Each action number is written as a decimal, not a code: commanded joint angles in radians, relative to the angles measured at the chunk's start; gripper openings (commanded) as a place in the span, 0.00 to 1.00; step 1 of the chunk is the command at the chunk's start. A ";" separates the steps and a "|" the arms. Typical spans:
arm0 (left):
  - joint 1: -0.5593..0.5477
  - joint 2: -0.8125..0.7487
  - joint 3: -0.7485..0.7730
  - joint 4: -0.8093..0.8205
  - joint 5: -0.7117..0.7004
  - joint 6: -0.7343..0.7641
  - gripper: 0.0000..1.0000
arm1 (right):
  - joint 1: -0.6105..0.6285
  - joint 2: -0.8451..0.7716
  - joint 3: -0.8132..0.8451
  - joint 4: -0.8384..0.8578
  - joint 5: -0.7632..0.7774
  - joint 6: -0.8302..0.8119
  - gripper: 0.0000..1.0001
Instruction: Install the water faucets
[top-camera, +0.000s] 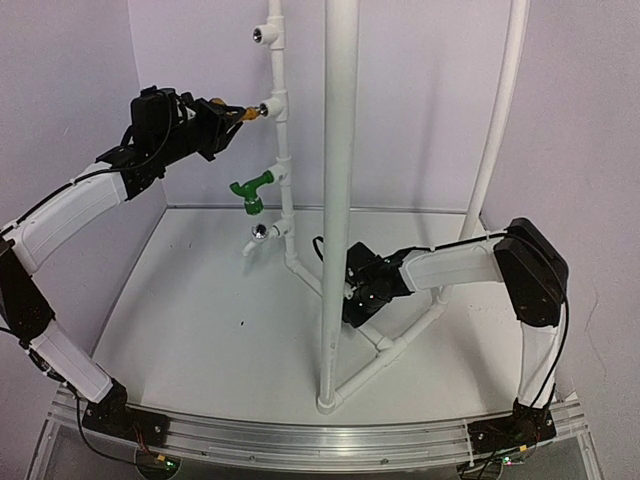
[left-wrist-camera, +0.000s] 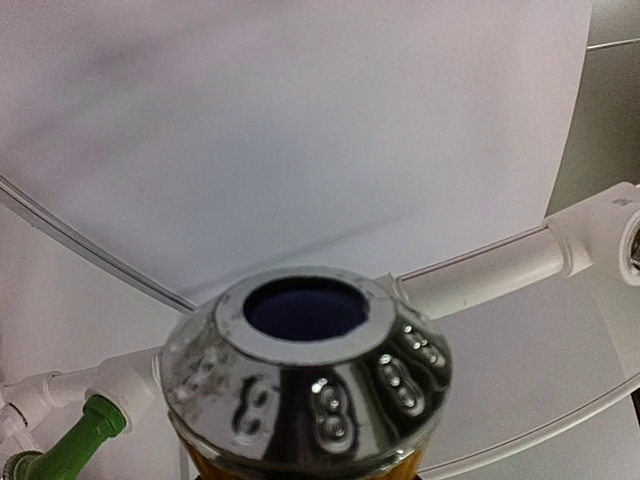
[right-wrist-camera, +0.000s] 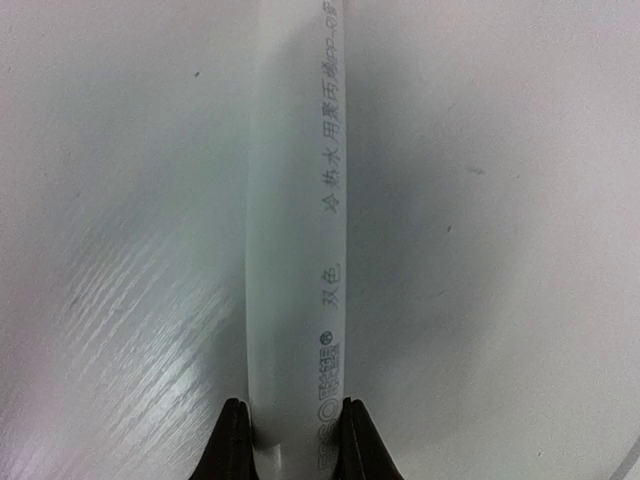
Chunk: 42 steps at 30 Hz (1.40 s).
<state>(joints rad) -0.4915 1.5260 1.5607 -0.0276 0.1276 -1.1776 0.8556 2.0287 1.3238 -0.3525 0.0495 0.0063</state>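
**Status: Brass Faucet at Tee, Green Faucet Seated**

1. Left arm. The arm is raised toward the back wall. The left claw (top-camera: 228, 115) is closed on the brass faucet (top-camera: 246, 113), which projects from the claw tips with its far end touching the second tee fitting (top-camera: 274, 104) from the top of the thin pipe riser (top-camera: 284, 150). In the left wrist view the claw fingers are out of sight; the faucet's chrome knob (left-wrist-camera: 305, 370) fills the lower centre, showing a dark blue disc on top and the brass body just below.

2. Green faucet (top-camera: 250, 190). It sits in the next tee down on the same riser, spout turned downward, well above the bench (top-camera: 200, 320).

3. Open fitting. The top tee (top-camera: 268, 35) shows a bare metal-lined opening facing left; the lowest tee holds a faucet with a chrome knob and white spout.

4. Right arm. The arm reaches low across the bench. The right claw (top-camera: 352, 297) is narrowed onto a slanted white pipe (right-wrist-camera: 295, 250) just beside the thick upright pipe (top-camera: 340, 200). In the right wrist view both black fingers (right-wrist-camera: 232, 440) press the pipe's sides — one on each side, with no gap visible. Printed lettering runs along the pipe.
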 joint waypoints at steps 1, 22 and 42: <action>0.001 -0.070 0.009 0.007 -0.014 0.022 0.00 | 0.045 -0.108 -0.031 -0.098 -0.155 -0.022 0.28; -0.001 -0.163 -0.045 -0.032 -0.019 0.060 0.00 | -0.175 0.116 0.799 0.198 -0.366 0.054 0.86; -0.029 -0.208 -0.086 -0.019 -0.008 0.085 0.00 | -0.164 0.400 1.180 0.423 -0.403 0.119 0.77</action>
<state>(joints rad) -0.5137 1.3510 1.4583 -0.0789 0.1037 -1.1230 0.6839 2.3813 2.4398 -0.0415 -0.3559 0.0880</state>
